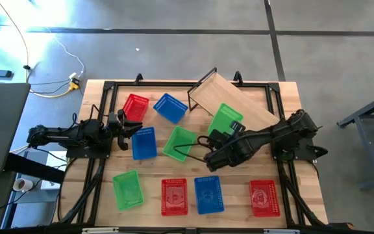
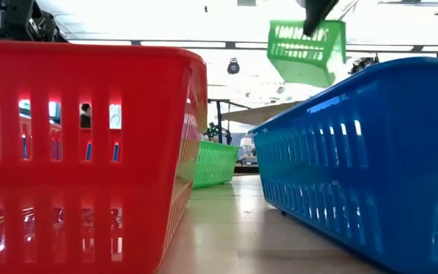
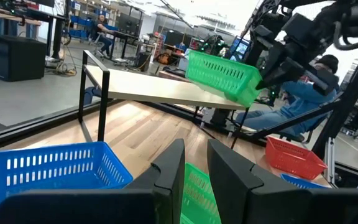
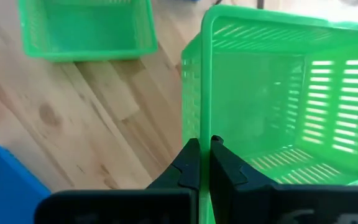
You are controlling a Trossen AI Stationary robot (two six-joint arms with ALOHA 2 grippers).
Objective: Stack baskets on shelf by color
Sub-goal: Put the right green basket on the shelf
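Two dark, jointed arms, each pincer (image 4: pixel 204 163) with black angular fingers.

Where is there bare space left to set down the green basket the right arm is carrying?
The shelf top is mostly bare beside the green basket the right gripper holds. Bare table lies between front red basket and shelf. The middle is crowded.

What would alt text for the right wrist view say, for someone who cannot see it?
The right tool is shut on the rim of a green basket, holding it above the wooden table. A second green basket sits on the table beyond, and a blue basket's corner shows at the edge.
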